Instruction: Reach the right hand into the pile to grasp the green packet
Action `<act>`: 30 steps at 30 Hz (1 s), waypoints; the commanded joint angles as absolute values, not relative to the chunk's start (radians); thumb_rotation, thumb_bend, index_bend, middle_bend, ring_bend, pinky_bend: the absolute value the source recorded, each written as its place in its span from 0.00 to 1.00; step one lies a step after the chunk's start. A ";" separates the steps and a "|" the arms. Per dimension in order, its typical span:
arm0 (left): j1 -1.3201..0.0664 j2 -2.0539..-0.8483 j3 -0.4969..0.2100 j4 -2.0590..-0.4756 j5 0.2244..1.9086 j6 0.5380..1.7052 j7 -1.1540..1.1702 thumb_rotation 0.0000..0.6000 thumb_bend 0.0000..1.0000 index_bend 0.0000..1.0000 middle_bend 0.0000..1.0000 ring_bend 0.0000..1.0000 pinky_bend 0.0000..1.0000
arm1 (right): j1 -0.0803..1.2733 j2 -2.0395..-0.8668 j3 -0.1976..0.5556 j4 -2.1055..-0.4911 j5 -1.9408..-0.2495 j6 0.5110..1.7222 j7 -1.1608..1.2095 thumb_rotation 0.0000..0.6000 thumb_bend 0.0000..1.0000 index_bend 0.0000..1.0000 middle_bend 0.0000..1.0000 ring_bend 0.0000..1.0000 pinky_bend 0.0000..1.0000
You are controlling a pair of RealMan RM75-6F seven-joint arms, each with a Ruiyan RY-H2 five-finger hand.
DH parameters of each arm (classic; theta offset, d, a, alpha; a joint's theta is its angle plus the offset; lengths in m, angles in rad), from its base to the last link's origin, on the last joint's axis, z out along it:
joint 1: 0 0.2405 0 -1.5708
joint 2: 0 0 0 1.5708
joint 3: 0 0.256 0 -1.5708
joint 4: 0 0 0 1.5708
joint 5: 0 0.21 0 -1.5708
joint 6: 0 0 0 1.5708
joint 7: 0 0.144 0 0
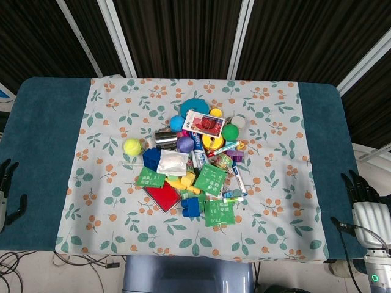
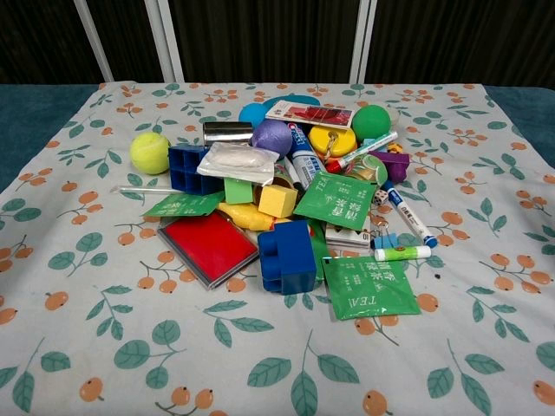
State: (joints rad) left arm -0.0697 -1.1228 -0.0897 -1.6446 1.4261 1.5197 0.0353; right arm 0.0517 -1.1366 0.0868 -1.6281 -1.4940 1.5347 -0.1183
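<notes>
- Right hand (image 1: 361, 190) sits parked at the table's right edge in the head view, dark fingers spread and holding nothing; it is absent from the chest view.
- Left hand (image 1: 7, 183) waits at the far left edge, also holding nothing, fingers apart so far as the sliver in view shows.
- Scanning left to right: yellow ball (image 2: 150, 152), blue block (image 2: 286, 256) beside the red case (image 2: 208, 245), then the greens.
- There are three green packets (so the target is a judgement call): one at the pile's left (image 2: 184, 205), one tilted in the middle (image 2: 337, 200), and the nearest-right green packet (image 2: 371, 287), lying flat on the cloth at the pile's near right corner.
- That last one looks the likeliest pick: it lies well to the left of the right hand, on the right hand's side of the pile, with the left hand much farther off.
- Its long axis runs roughly across the table, slightly skewed, and a green-capped marker (image 2: 401, 253) lies just beyond it.
- Surface: a floral tablecloth (image 2: 104, 347) over a teal table (image 1: 43, 122), soft and liable to wrinkle.
- Behind the table, dark panels with pale struts (image 1: 122, 36); open cloth lies between the right hand and the packet.
</notes>
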 commanded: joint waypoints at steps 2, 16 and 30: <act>-0.069 -1.123 -0.089 -1.644 1.428 1.520 0.035 1.00 0.48 0.03 0.00 0.00 0.00 | 0.052 -1.136 0.087 -1.628 -1.494 1.535 -0.120 1.00 0.12 0.01 0.02 0.09 0.21; -0.067 -1.122 -0.091 -1.642 1.429 1.525 0.031 1.00 0.48 0.03 0.00 0.00 0.00 | 0.055 -1.135 0.086 -1.625 -1.493 1.525 -0.110 1.00 0.12 0.01 0.02 0.09 0.21; -0.066 -1.123 -0.091 -1.642 1.428 1.526 0.033 1.00 0.48 0.03 0.00 0.00 0.00 | 0.065 -1.142 0.081 -1.607 -1.503 1.511 -0.093 1.00 0.12 0.01 0.02 0.09 0.21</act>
State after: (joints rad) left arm -0.0661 -1.1228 -0.0909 -1.6421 1.4286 1.5263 0.0330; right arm 0.0652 -1.1416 0.0813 -1.6070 -1.5028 1.5115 -0.0934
